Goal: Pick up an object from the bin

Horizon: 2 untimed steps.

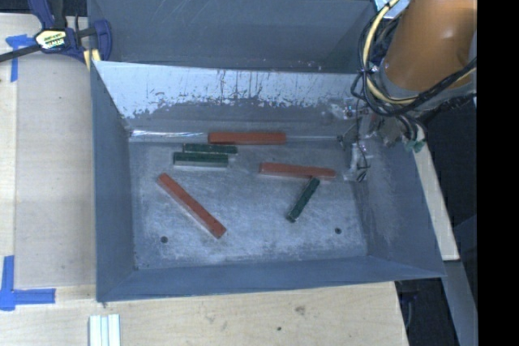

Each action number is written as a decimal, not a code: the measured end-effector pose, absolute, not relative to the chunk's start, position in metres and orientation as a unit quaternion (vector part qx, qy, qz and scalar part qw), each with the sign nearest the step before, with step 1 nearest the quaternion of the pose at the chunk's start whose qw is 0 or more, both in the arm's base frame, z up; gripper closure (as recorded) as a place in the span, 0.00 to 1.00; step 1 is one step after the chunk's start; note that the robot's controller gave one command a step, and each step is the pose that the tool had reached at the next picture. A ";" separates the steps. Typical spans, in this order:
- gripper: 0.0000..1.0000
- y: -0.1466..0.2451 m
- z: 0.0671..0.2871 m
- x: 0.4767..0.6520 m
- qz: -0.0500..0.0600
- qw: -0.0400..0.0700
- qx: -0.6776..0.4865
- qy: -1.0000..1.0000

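Camera view: middle red bar point(297, 170), left-right

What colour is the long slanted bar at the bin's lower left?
The slanted bar is reddish-brown, clearest in the camera view.

A single camera covers the work cell. It sits above the bin point(109, 190) and faces downward, tilted off the vertical. The far wall point(243, 36) presents a broad inner face at the top of the frame, while the near wall point(243, 279) appears strongly foreshortened at the bottom. This places the camera toward the near side of the bin. Range is moderate: all four rims and the whole bin floor point(259, 235) lie inside the frame. A strip of bench point(49, 174) shows along the left. The arm point(430, 28) enters the frame at its upper right corner.
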State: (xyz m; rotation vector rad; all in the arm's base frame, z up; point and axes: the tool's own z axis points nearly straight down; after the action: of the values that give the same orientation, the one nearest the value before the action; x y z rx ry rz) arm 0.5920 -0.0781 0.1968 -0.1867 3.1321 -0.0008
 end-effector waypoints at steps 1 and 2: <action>0.00 -0.044 0.069 0.604 0.000 0.001 -0.043 0.999; 1.00 -0.044 0.073 0.606 0.000 0.005 -0.043 0.999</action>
State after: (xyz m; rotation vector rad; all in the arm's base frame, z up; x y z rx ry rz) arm 0.6063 -0.0445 0.0729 -0.1339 3.1289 -0.0001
